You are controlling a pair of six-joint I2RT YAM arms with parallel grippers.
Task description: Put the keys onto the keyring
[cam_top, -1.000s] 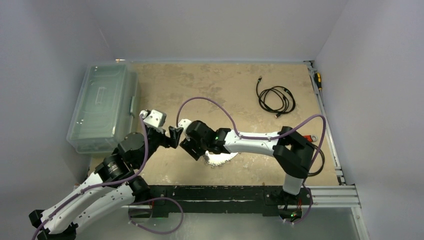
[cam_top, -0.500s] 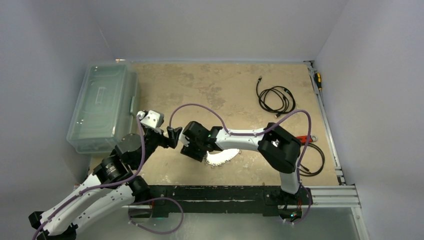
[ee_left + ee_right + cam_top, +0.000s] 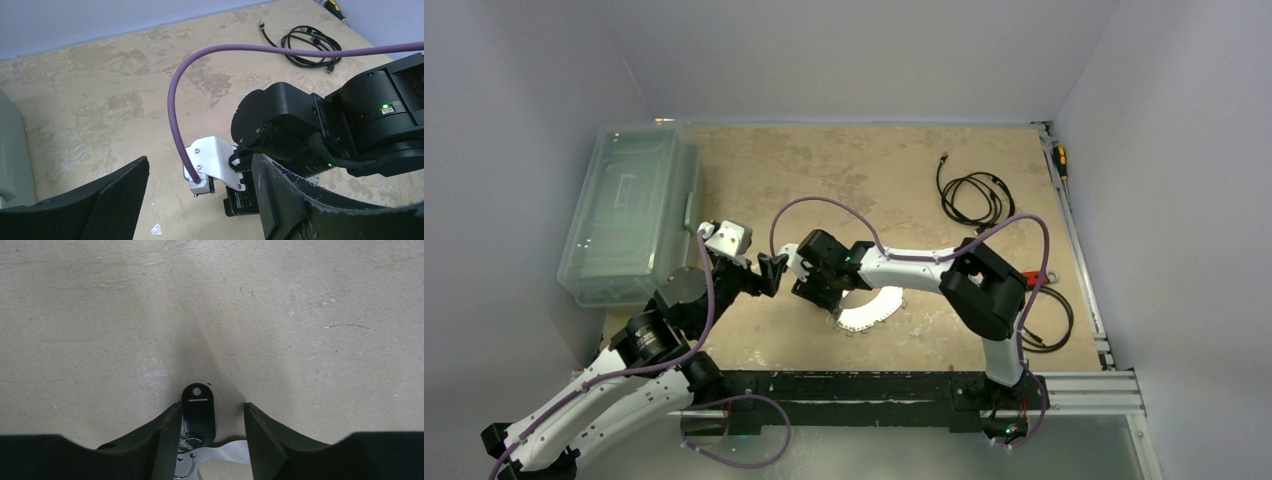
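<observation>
The black-headed key lies on the table between my right gripper's open fingers, its head against the left finger. Its blade end meets the silvery-white crescent keyring, where a small wire ring and silver bits sit. I cannot make out the plain silver key. In the top view the keyring lies at the near middle, partly under my right gripper. In the right wrist view that gripper points down at the table. My left gripper is open and empty, close beside the right wrist; its fingers frame the right arm's camera mount.
A clear lidded plastic box stands at the left. A coiled black cable lies at the back right. The red-handled wrench lies at the right, partly behind the right arm. A purple cable arcs over the right wrist.
My right gripper has moved down toward the table. More of the keyring shows. The left arm has barely moved.
</observation>
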